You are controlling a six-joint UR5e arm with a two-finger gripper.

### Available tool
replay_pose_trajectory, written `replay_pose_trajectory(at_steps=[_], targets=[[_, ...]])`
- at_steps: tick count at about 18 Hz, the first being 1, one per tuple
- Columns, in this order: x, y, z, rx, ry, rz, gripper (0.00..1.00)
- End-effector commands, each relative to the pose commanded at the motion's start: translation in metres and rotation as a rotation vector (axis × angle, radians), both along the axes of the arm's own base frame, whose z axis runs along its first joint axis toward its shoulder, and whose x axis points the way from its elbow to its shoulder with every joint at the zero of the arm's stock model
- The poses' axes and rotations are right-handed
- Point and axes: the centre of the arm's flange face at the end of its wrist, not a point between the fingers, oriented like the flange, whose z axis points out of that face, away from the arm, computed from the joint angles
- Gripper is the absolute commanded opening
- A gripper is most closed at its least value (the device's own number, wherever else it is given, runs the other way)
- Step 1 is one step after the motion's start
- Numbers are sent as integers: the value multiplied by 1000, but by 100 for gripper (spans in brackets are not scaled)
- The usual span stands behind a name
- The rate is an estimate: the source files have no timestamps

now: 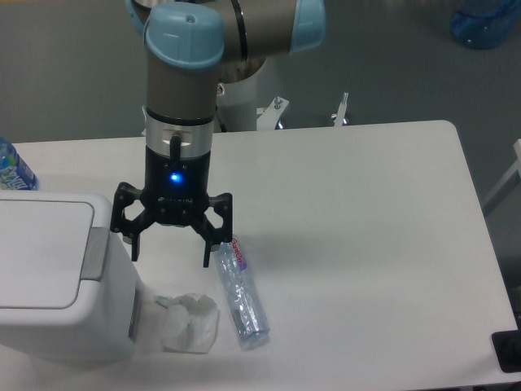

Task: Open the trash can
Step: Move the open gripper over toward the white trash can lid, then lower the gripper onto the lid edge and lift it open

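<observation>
The white boxy trash can [57, 281] stands at the left edge of the table, its flat lid down. A grey rectangular push tab [97, 254] sits on its right rim. My gripper [172, 251] hangs just right of the can, pointing down, with both fingers spread wide and nothing between them. Its left finger [133, 244] is close beside the grey tab; I cannot tell whether it touches. Its right finger [209, 248] is near the top of a clear bottle [241, 298] lying on the table.
A crumpled piece of clear plastic [189, 322] lies to the right of the can, below the gripper. A blue-labelled bottle [12, 169] stands at the far left behind the can. The white table [366, 244] extends to the right.
</observation>
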Motion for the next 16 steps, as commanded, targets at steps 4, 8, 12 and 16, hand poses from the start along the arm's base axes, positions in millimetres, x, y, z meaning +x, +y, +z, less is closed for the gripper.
replay_pose_trajectory(at_steps=[4, 8, 12, 16], targets=[[10, 4, -3, -5, -5, -16, 100], [16, 6, -5, -7, -6, -25, 100], [18, 6, -5, -7, -6, -28, 100], [17, 9, -10, -14, -9, -32, 100]])
